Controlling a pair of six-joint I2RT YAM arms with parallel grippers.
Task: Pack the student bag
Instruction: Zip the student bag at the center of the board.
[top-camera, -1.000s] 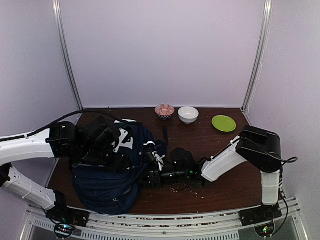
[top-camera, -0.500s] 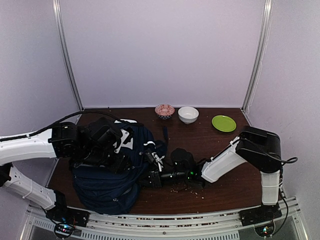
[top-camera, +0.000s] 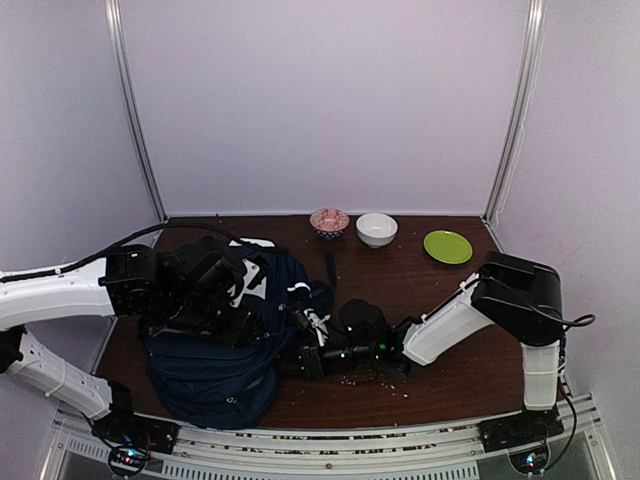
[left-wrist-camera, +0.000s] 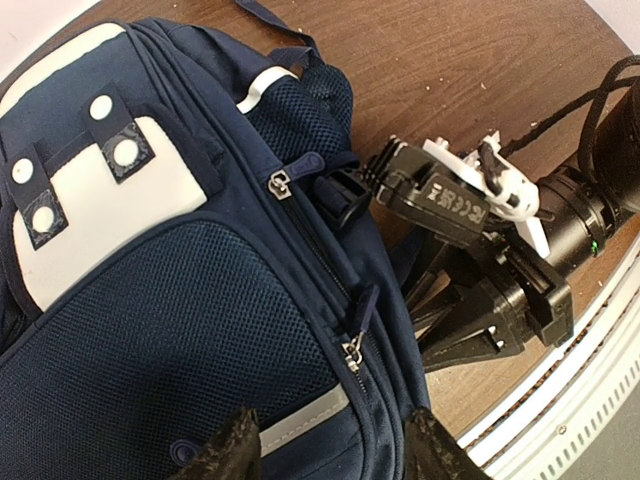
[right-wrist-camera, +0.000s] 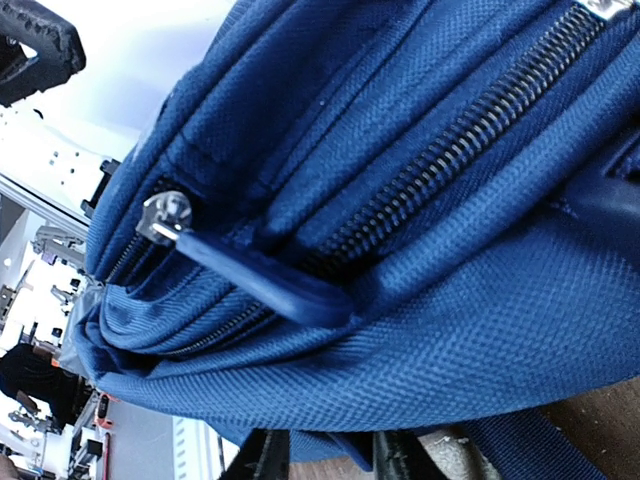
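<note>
The student bag (top-camera: 210, 370), navy with a white patch (left-wrist-camera: 70, 200), lies on the left of the table. My left gripper (top-camera: 235, 305) hovers over its front pocket. In the left wrist view that gripper (left-wrist-camera: 330, 455) is open, its dark fingertips (left-wrist-camera: 232, 450) on either side of a zipper slider (left-wrist-camera: 352, 352) without touching it. My right gripper (top-camera: 305, 352) reaches in low from the right to the bag's side. Up close, its narrow jaws (right-wrist-camera: 330, 460) are apart under the bag's blue fabric (right-wrist-camera: 400, 330), just below a zipper pull (right-wrist-camera: 255, 275).
At the back of the table stand a pink patterned bowl (top-camera: 329, 221), a white bowl (top-camera: 376, 229) and a green plate (top-camera: 447, 246). Crumbs (top-camera: 375, 378) lie under the right arm. The table's front rail (left-wrist-camera: 560, 420) runs close to the bag.
Both arms have barely moved.
</note>
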